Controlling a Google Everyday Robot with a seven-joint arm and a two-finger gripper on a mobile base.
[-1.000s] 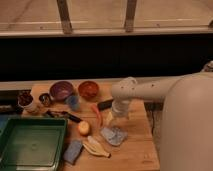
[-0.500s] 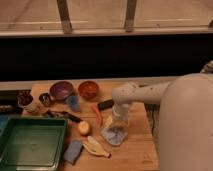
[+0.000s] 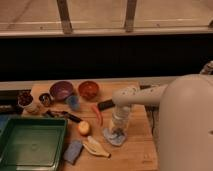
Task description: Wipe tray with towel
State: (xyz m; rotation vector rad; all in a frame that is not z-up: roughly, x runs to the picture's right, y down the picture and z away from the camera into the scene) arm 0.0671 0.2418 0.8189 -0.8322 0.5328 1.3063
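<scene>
In the camera view, a wooden tabletop (image 3: 137, 152) carries the things. Taking its middle as the dial's centre, the green tray (image 3: 30, 146) lies at 8 o'clock, over the tabletop's left edge. The pale towel (image 3: 110, 138) lies crumpled at 4 o'clock, well apart from the tray.

The white arm (image 3: 145, 95) reaches in from 3 o'clock and bends straight down. Its hand (image 3: 118, 131) is pressed onto the towel's top. Whether the hand is apart, together or clamped on the cloth cannot be told.

A yellow fruit (image 3: 83, 128) sits near the centre, with a red pepper (image 3: 96, 114) just above it. A banana (image 3: 96, 148) lies at 6 o'clock and a blue sponge (image 3: 73, 151) at 7 o'clock, beside the tray. A purple bowl (image 3: 62, 90) stands at 11 o'clock and an orange bowl (image 3: 88, 89) at 12 o'clock.
</scene>
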